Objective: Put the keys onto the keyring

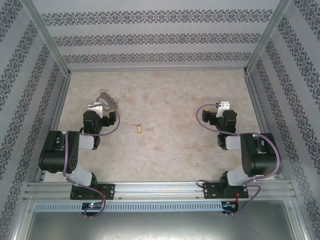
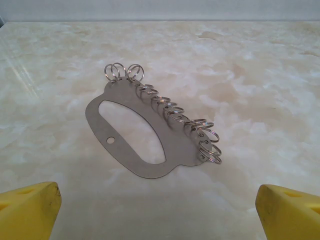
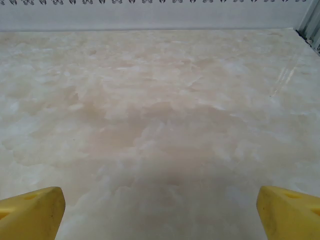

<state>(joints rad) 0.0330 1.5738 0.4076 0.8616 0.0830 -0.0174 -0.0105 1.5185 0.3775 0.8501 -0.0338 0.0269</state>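
Both spread wide: left gripper (image 2: 160, 212) facing keyring (image 2: 177, 147), right gripper (image 3: 160, 212) apart.

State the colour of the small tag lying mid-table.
The tag is yellow; the top external view shows it best.

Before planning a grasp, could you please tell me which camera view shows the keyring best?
The left wrist view: the keyring lies close and sharp, its oval cut-out and row of rings plain. The top external view gives it as a tiny grey shape; the right wrist camera faces another stretch of table.
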